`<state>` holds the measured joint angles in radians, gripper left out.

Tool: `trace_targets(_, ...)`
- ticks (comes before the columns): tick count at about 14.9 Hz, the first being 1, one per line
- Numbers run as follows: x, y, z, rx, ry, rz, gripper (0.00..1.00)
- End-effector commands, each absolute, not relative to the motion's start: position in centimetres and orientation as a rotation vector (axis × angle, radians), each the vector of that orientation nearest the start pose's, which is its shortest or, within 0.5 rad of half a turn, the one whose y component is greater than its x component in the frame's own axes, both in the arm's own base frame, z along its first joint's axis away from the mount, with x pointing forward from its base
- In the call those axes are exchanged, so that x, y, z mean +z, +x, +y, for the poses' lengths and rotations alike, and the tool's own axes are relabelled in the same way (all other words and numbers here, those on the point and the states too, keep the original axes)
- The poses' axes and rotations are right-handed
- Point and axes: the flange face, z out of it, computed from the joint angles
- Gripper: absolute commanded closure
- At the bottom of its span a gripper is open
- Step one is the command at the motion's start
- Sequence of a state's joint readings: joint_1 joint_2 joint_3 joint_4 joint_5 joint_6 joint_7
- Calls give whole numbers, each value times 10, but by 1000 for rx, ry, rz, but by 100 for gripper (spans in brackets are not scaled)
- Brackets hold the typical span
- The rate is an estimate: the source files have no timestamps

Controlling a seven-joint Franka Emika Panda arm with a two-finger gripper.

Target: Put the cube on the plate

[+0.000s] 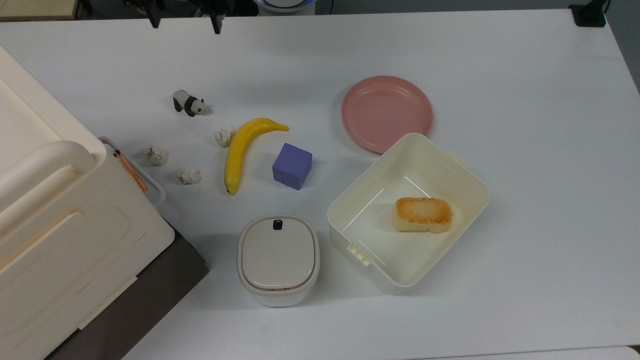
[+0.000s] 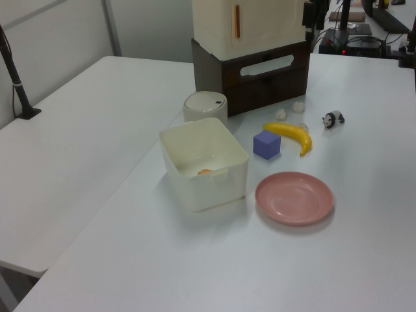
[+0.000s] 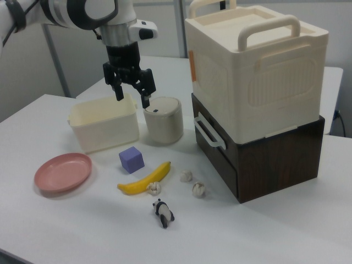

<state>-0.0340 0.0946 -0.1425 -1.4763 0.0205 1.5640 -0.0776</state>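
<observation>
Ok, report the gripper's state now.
Gripper: open, holding nothing, up in the air; the cube sits on the table.

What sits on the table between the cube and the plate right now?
Nothing: in the top view, bare white table separates the cube from the plate. The cream container touches or overlaps the plate's near edge but lies off that line.

A white worktop [image 1: 525,125] holds a banana [image 1: 243,150], a toy panda [image 1: 190,103], a lidded round canister [image 1: 278,259], and a cream container [image 1: 350,210] with a toasted bread block [image 1: 423,214] inside.
</observation>
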Motion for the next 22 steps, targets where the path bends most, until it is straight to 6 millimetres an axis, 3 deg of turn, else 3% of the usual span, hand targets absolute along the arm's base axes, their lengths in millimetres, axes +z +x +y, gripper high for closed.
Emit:
trace_targets(1,623,581,-92,-121,-3087,126,0)
trace_targets(7,617,584,-75,-102,-3088,81,0)
trace_targets(22,619,585,-78,-115,-3097,88,0)
